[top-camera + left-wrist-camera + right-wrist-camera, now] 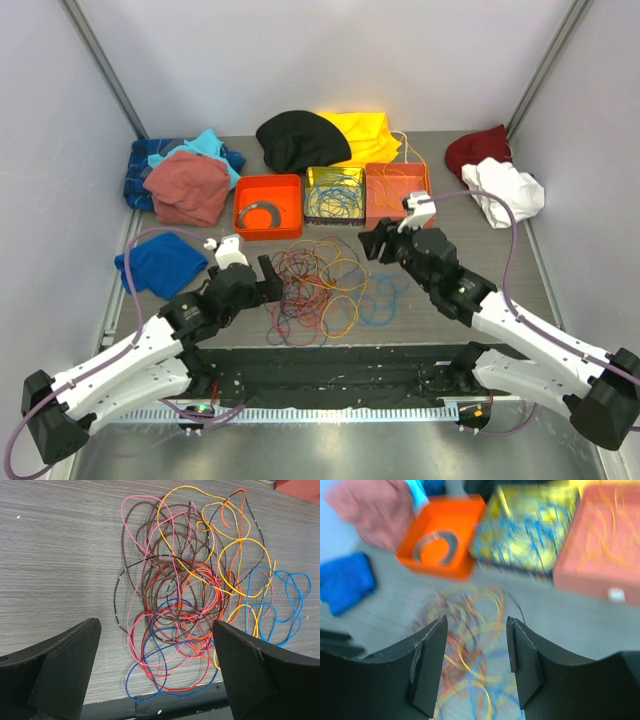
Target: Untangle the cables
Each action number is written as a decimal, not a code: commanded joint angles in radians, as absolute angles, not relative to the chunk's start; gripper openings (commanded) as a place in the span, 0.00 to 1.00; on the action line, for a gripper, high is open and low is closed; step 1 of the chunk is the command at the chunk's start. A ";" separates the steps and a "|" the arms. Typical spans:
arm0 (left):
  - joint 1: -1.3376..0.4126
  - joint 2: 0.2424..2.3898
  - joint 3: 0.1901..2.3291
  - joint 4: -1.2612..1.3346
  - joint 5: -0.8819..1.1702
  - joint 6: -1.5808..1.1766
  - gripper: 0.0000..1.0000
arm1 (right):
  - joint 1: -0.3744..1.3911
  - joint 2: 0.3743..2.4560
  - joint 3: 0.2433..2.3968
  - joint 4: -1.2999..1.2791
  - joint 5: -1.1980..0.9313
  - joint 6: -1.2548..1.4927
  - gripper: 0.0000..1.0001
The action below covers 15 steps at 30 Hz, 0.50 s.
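The cables (pixel 325 290) lie in a tangled heap of orange, blue, red, yellow, pink and brown loops on the grey table between the two arms. In the left wrist view the cables (pixel 195 595) fill the middle, with blue loops at the right. My left gripper (pixel 272 277) is open at the heap's left edge, low over the table, holding nothing; its jaws stand wide apart (pixel 157 672). My right gripper (pixel 372 243) is open above the heap's right side, empty. The right wrist view is blurred; the cables (pixel 470 645) show between its fingers (pixel 475 665).
Three trays stand behind the heap: an orange one (pixel 267 205) with a grey coiled ring, a yellow one (pixel 334 195) holding wires, a salmon one (pixel 397 195). Cloths lie around: blue (pixel 160 262), pink (pixel 188 185), black (pixel 300 140), yellow (pixel 365 135), maroon (pixel 478 150), white (pixel 505 190).
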<state>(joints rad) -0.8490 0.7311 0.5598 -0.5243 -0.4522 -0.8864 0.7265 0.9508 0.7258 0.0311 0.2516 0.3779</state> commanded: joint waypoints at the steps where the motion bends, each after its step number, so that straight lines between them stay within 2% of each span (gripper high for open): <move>1: -0.851 0.779 0.615 -0.517 -0.479 -0.894 1.00 | 0.773 0.855 0.583 0.067 0.328 0.445 0.58; 7: -0.851 0.847 0.649 -0.514 -0.477 -0.899 1.00 | 0.851 0.828 0.532 0.066 0.379 0.417 0.58; 13: -0.851 0.873 0.661 -0.511 -0.465 -0.917 1.00 | 0.857 0.821 0.535 0.077 0.417 0.384 0.59; 15: -0.851 0.865 0.661 -0.512 -0.465 -0.917 1.00 | 0.859 0.805 0.541 0.068 0.510 0.390 0.59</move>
<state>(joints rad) -0.8486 0.8726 0.6247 -0.5278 -0.4519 -0.8970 0.8539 0.8413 0.5190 0.0219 0.3714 0.4042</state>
